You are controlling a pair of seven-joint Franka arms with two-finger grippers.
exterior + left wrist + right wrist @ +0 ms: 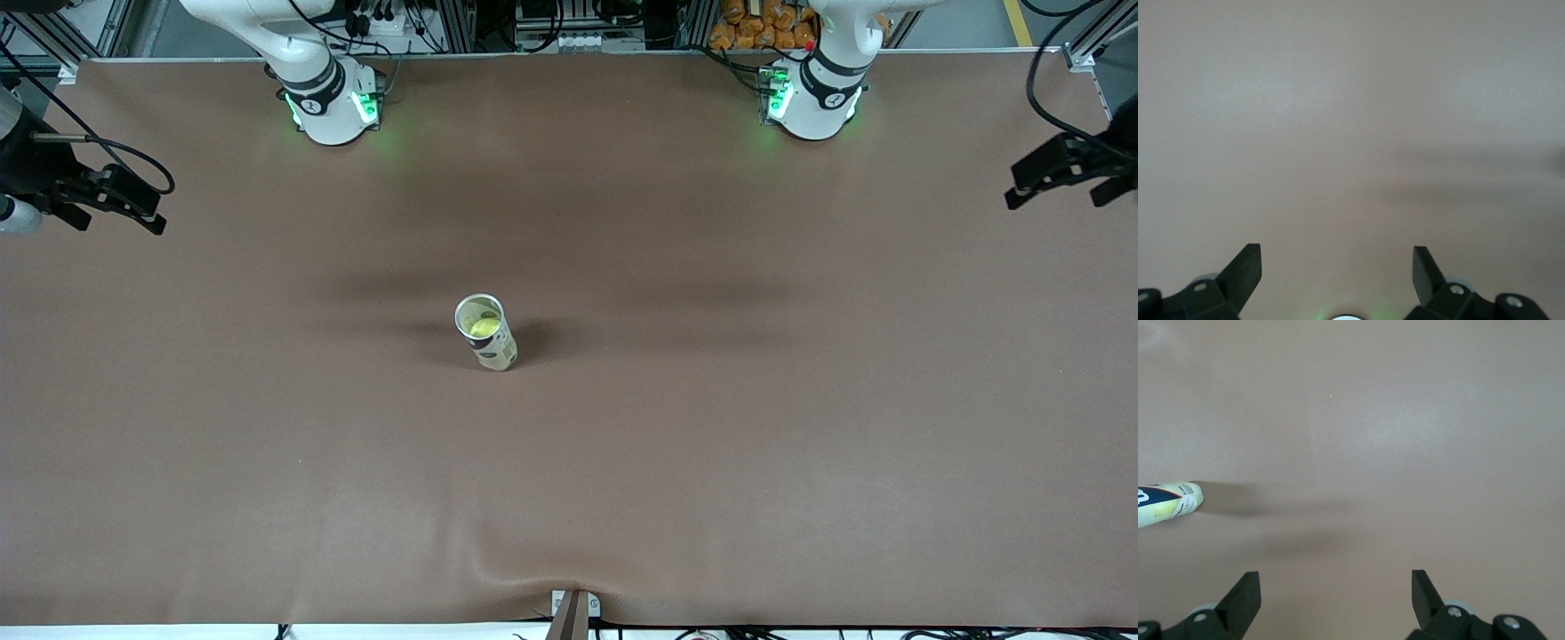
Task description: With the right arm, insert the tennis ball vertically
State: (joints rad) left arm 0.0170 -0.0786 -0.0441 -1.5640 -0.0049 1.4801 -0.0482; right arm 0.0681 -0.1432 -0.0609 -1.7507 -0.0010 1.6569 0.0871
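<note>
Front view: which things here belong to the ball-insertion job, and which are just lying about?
Job:
- tube, upright mid-table
- tennis ball, already inside the tube
- right gripper, open, over bare table
Not part of it:
- left gripper, open, moving
- table
- orange packets past the table edge

A pale, clear can (486, 333) with a dark label is shown; a yellow-green tennis ball (483, 327) is seen inside; the table (800, 427) is covered in plain brown.

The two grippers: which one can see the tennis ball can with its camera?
The right gripper: its wrist view catches the tennis ball can at the edge. The left gripper, also open, sees only bare table.
</note>
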